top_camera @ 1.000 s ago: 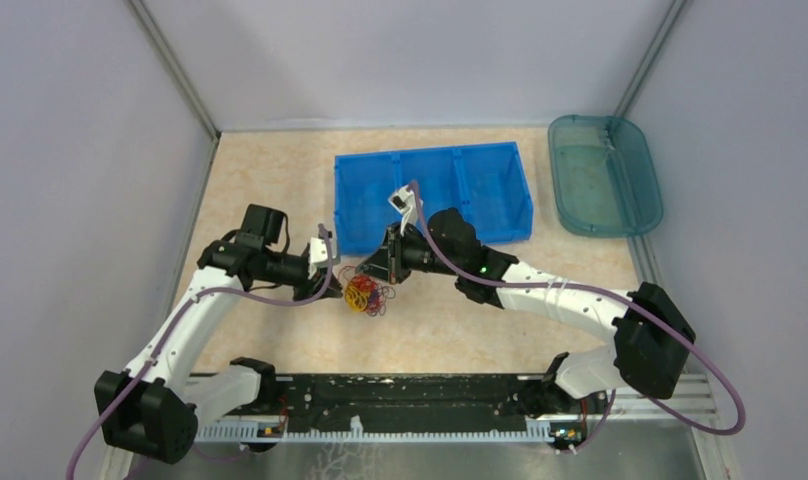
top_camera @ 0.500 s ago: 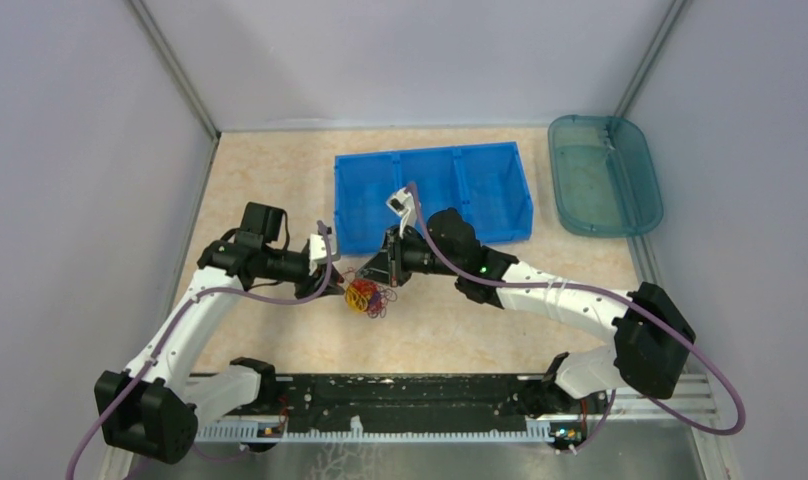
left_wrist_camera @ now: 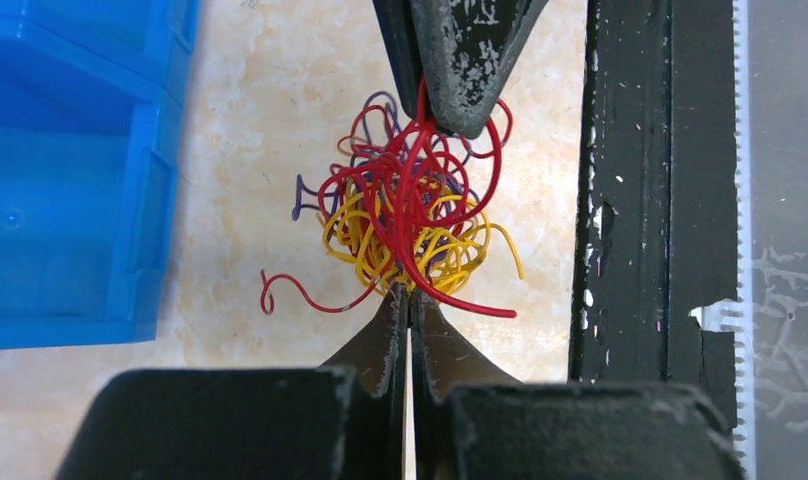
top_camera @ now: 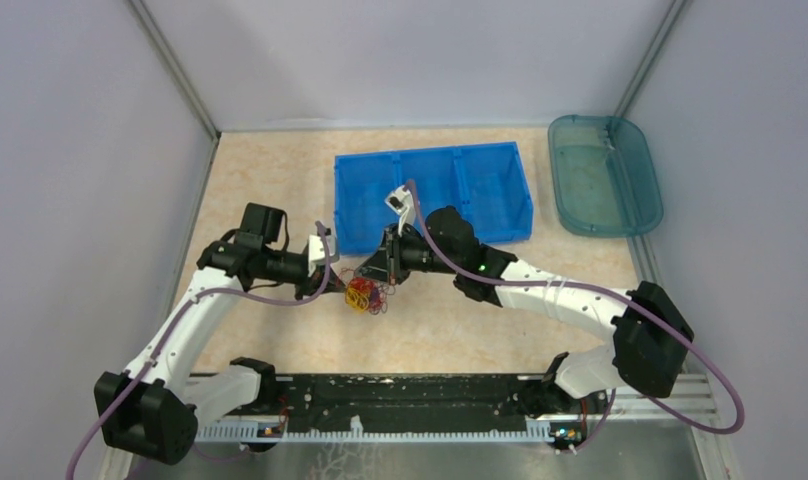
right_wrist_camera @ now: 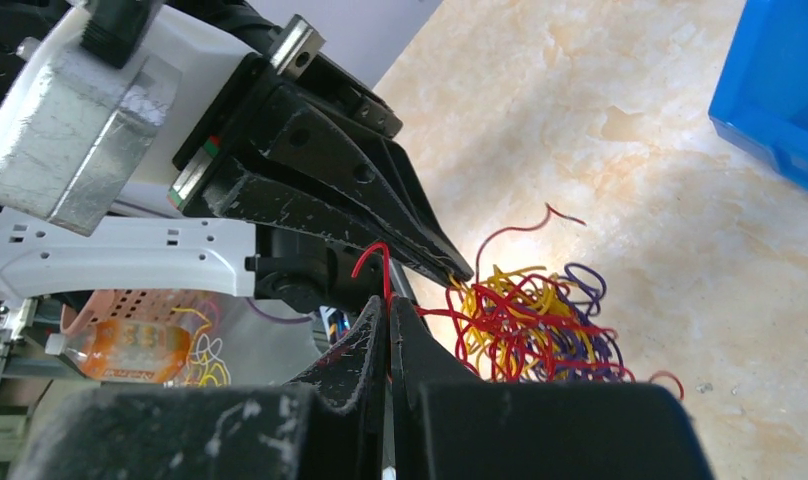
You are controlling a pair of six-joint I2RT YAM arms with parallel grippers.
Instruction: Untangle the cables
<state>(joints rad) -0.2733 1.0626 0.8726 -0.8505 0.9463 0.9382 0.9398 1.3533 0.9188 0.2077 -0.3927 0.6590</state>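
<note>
The cables (top_camera: 363, 294) form one small tangle of red, yellow and purple wire loops held above the beige table, between my two grippers. In the left wrist view the tangle (left_wrist_camera: 412, 222) hangs between the left gripper (left_wrist_camera: 410, 296), shut on its yellow and red strands, and the right gripper's tip above. In the right wrist view the right gripper (right_wrist_camera: 388, 300) is shut on a red wire, with the tangle (right_wrist_camera: 530, 325) just to its right. In the top view the left gripper (top_camera: 340, 281) and right gripper (top_camera: 380, 274) pinch it from both sides.
A blue three-compartment bin (top_camera: 432, 195) stands right behind the grippers, its edge in the left wrist view (left_wrist_camera: 75, 170). A teal lid or tray (top_camera: 604, 173) lies at the back right. A black rail (top_camera: 410, 405) runs along the near edge. Grey walls close in the sides.
The left gripper has drawn back a little to the left and the right gripper slightly left too; the tangle stays held between them, pulled a bit tighter.
</note>
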